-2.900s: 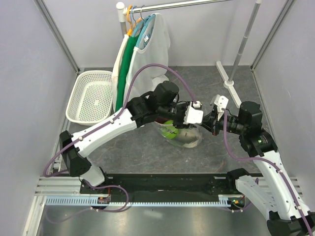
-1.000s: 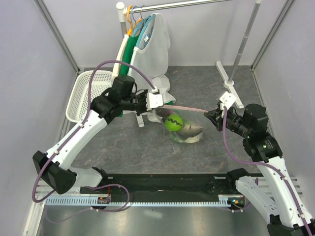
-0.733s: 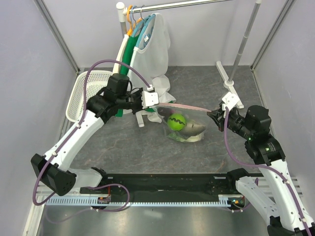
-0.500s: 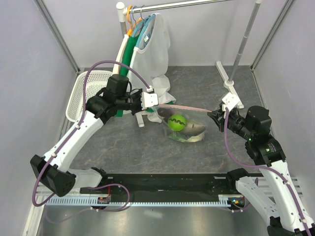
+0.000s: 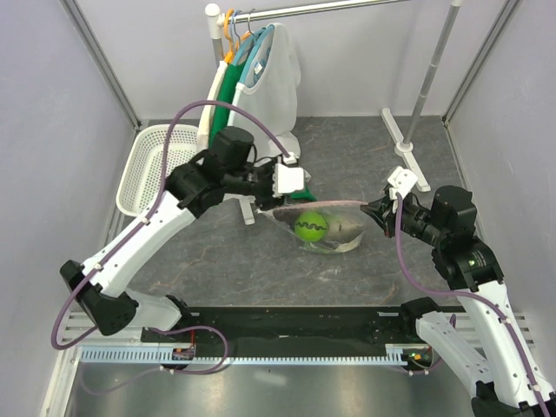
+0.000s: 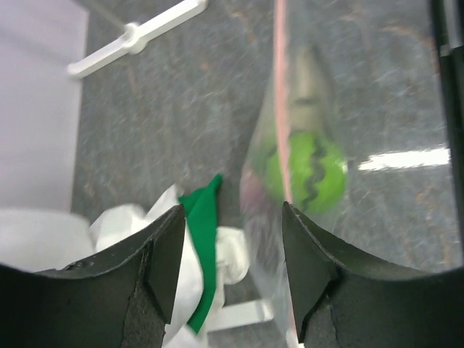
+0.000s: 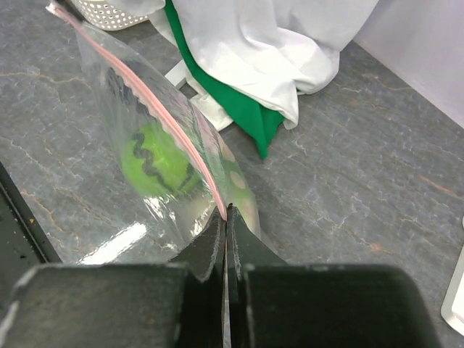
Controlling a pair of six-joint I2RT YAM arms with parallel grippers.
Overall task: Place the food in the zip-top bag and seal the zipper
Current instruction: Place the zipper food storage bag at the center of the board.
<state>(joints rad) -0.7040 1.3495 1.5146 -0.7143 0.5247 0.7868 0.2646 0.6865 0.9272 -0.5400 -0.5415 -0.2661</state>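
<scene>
- White perforated plastic basket (image 5: 161, 178): on the grey mottled tabletop (image 5: 217, 265), against its left edge, toward the far left corner.
- White mesh and green garments (image 5: 252, 82): hanging on hangers from the rail over the far edge, just right of the basket. Their hems are bunched on the tabletop.
- Left tool (image 6: 232, 212): near the garment hems, at the left end of the bag's mouth. Its dark fingers (image 6: 163, 261) are spread, with open space between them. The pink strip runs past the tip of one finger; contact cannot be told.
- Clear flat plastic zip-top bag (image 5: 323, 243): above mid-tabletop, between the two tools. Its mouth is lifted and its lower part hangs above the surface.
- Narrow pale pink zipper strip (image 5: 326, 205): stretched along the bag's mouth from the left tool to the right tool.
- Small green round fruit (image 5: 309, 227): inside the bag, marked with a dark wavy line.
- Pale oblong vegetable (image 5: 344, 228): inside the bag, just right of the fruit.
- Right tool (image 7: 225, 217): jaws pressed together, pinching the right end of the zipper strip.
- White rack foot (image 5: 404, 143): by the far right corner.
</scene>
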